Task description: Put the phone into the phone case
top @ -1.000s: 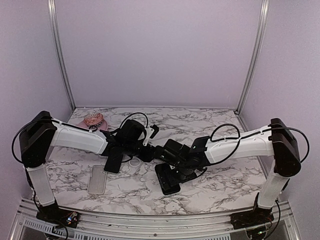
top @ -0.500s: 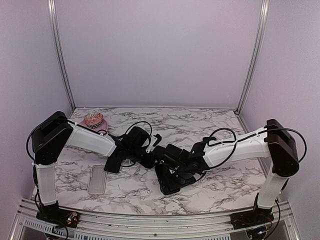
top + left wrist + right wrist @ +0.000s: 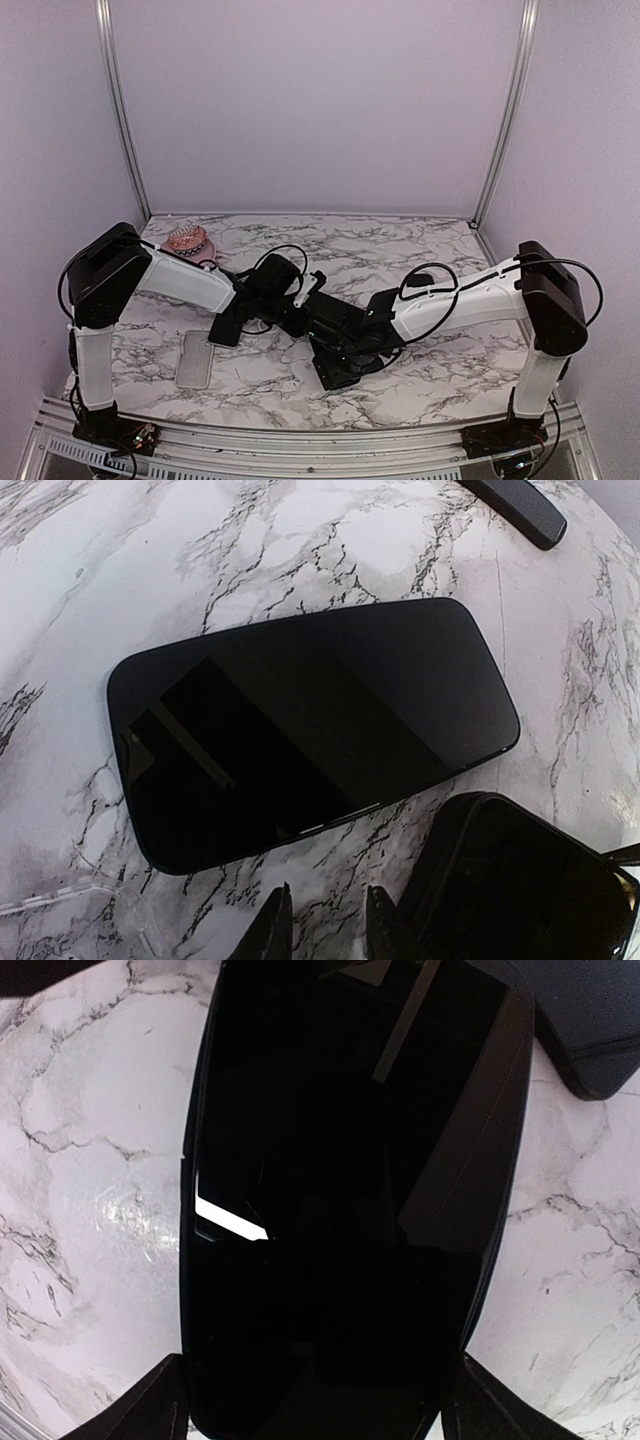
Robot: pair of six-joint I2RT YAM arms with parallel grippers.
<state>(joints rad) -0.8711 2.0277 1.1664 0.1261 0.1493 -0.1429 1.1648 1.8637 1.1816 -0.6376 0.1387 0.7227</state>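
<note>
While the one phone (image 3: 310, 740) lies flat on the bench (image 3: 300, 550), left of the middle, the left pincer (image 3: 322, 925) hangs just beside it, open only a crack and empty. One black case (image 3: 340, 1210) sits inside the wide right pincer (image 3: 320, 1400); I cannot tell if it squeezes it. One clear case (image 3: 193, 360) lies by the front-left corner.

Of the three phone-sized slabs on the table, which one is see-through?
The clear case at front left: marble shows through it. The slab behind it and the centre slab are opaque black.
</note>
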